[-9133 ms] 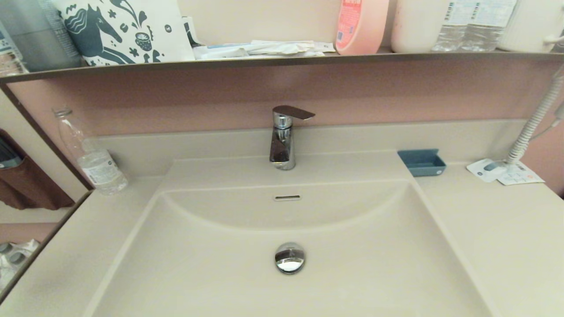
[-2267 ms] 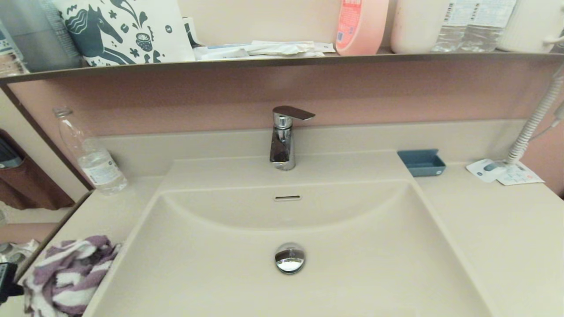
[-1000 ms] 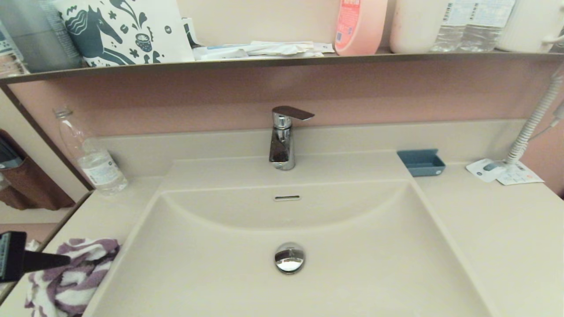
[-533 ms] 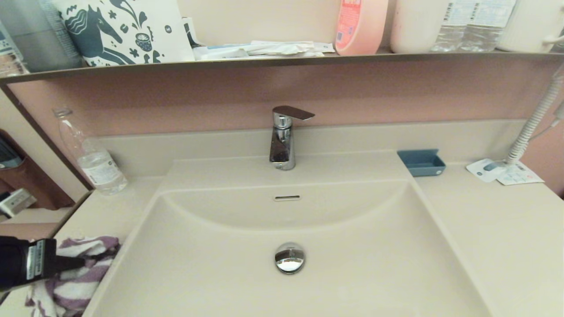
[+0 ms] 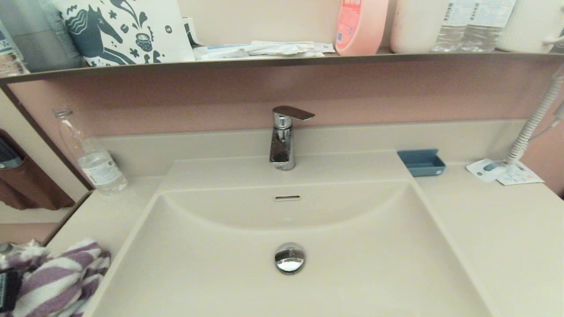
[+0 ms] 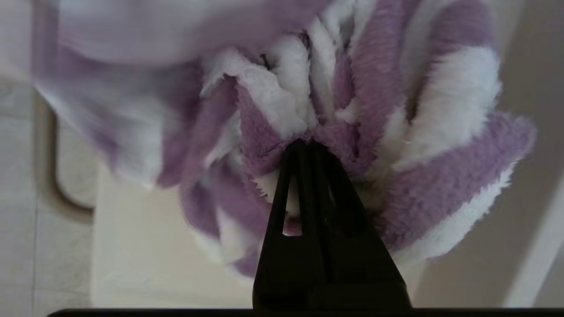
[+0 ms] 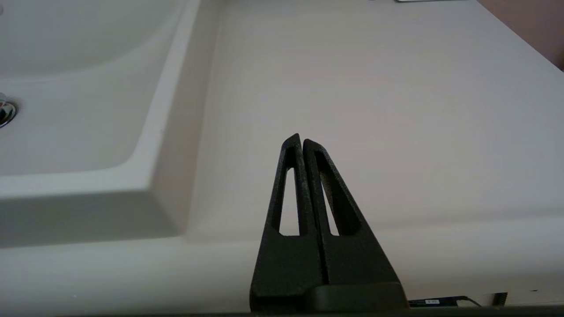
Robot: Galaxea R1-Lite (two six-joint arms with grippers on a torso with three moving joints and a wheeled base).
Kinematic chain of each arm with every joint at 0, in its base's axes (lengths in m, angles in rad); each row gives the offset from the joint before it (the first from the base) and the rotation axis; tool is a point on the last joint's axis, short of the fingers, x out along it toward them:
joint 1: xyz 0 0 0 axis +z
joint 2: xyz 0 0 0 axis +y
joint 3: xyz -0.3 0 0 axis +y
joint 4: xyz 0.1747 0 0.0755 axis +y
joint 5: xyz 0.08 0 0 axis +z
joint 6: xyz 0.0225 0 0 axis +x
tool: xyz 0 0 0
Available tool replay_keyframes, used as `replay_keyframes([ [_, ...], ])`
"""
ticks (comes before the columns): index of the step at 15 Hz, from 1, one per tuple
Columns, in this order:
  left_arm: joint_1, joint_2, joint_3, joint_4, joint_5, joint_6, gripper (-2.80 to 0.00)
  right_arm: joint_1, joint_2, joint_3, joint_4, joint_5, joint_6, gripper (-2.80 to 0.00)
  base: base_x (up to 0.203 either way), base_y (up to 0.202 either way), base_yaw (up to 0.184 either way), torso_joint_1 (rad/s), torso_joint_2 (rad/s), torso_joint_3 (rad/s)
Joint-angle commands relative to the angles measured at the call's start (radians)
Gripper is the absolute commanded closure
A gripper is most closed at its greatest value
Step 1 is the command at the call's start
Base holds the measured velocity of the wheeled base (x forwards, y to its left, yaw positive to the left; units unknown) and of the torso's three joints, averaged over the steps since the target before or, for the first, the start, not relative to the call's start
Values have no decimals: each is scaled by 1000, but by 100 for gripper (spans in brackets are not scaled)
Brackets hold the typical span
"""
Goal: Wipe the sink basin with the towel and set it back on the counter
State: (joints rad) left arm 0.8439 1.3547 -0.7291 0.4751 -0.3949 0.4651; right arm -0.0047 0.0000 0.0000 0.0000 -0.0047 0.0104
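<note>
The purple-and-white striped towel [image 5: 57, 277] is bunched at the counter's front left corner, beside the sink basin [image 5: 352, 246]. In the left wrist view my left gripper [image 6: 307, 143] is shut on a fold of the towel [image 6: 352, 88], and the cloth fans out around the black fingertips. In the head view the towel hides most of that gripper. The basin's chrome drain plug [image 5: 289, 257] and overflow slot [image 5: 287, 197] are uncovered. My right gripper [image 7: 301, 138] is shut on nothing, low over the counter [image 7: 374, 79] right of the basin [image 7: 79, 88], outside the head view.
A chrome faucet [image 5: 282, 141] stands behind the basin. A water bottle [image 5: 90, 154] is at the back left, a blue soap dish [image 5: 421, 162] and a coiled cord [image 5: 535, 119] at the back right. A loaded shelf [image 5: 282, 59] runs above. A brown cloth [image 5: 26, 185] hangs left.
My left gripper came in from the left and shut on the towel. The towel is now bunched, raised and shifted left, covering the gripper. The right arm has not moved.
</note>
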Motion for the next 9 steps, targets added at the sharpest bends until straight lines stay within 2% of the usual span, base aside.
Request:
replay_keyframes([
  [1,36,-30,0,6,-4,7,0,0,1,0,0,0,0,0,0,0,0,0,0,0],
  [6,-7,-185,-19,109,-9,3,0,0,0,0,0,0,0,0,0,0,0,0,0,0],
  [9,-35,-239,-125,216,-12,-1,0,0,0,0,0,0,0,0,0,0,0,0,0,0],
])
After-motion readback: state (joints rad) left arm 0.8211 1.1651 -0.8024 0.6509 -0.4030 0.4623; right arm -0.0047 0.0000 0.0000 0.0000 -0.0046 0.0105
